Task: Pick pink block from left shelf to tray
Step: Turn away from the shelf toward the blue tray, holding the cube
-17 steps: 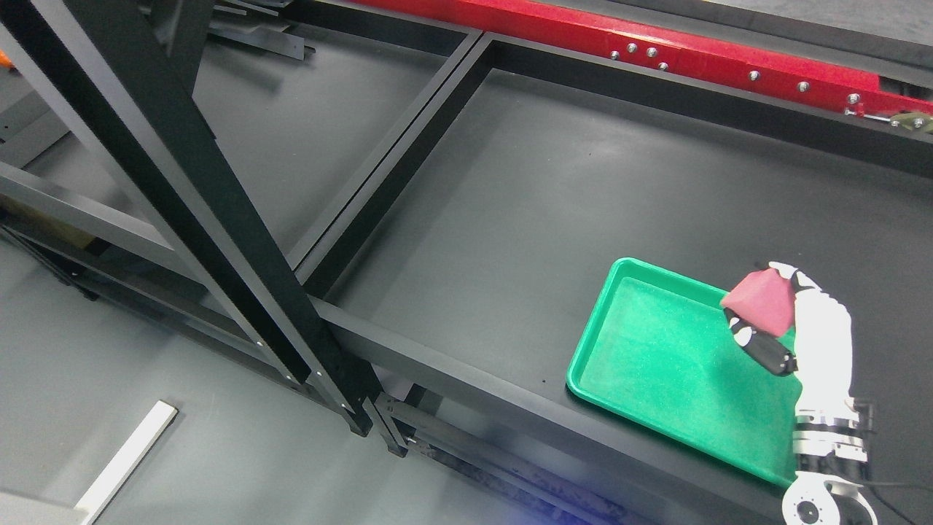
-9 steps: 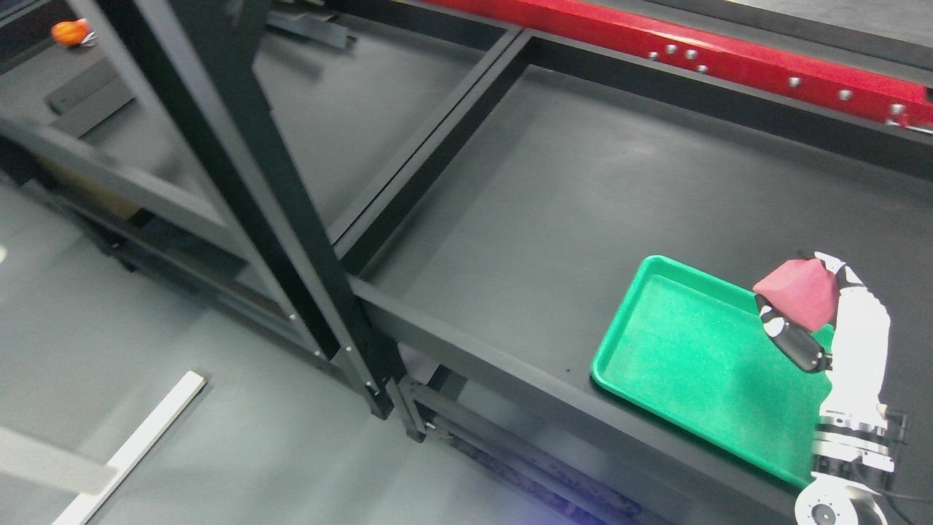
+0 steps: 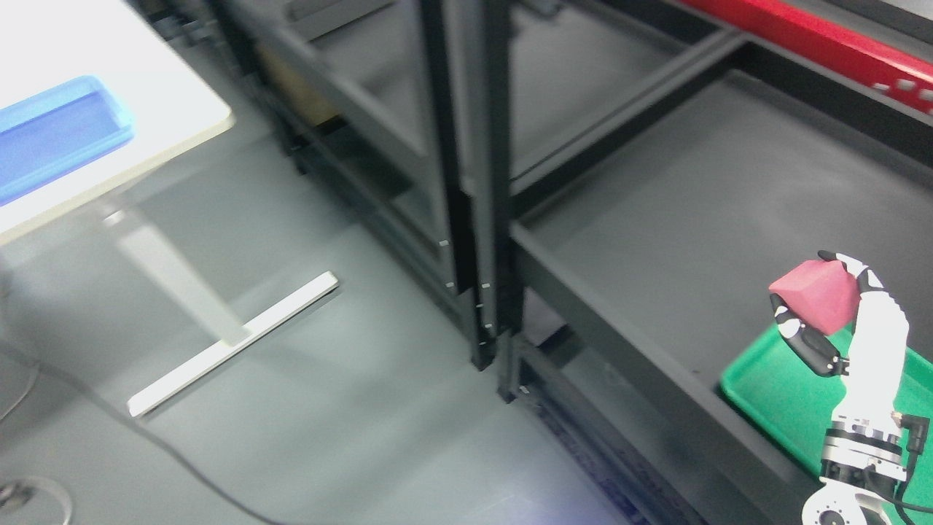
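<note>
My right hand [image 3: 820, 306] rises from the lower right corner, its white and black fingers shut on the pink block [image 3: 816, 295]. The block hangs in the air above the left end of the green tray [image 3: 773, 397], which lies on the dark shelf surface [image 3: 692, 240] at the right. Part of the tray runs out of view at the right edge. The left arm is not in the picture.
Black shelf uprights [image 3: 466, 182] stand in the middle. At upper left a white table [image 3: 109, 117] carries a blue bin [image 3: 51, 135], with its white foot [image 3: 233, 343] on the grey floor. A red beam [image 3: 838, 40] crosses the top right. A cable lies at lower left.
The whole picture has swung, so the camera has turned left: the shelf and tray now sit further right, and the white table with the blue bin has come into view. The hand still holds the block.
</note>
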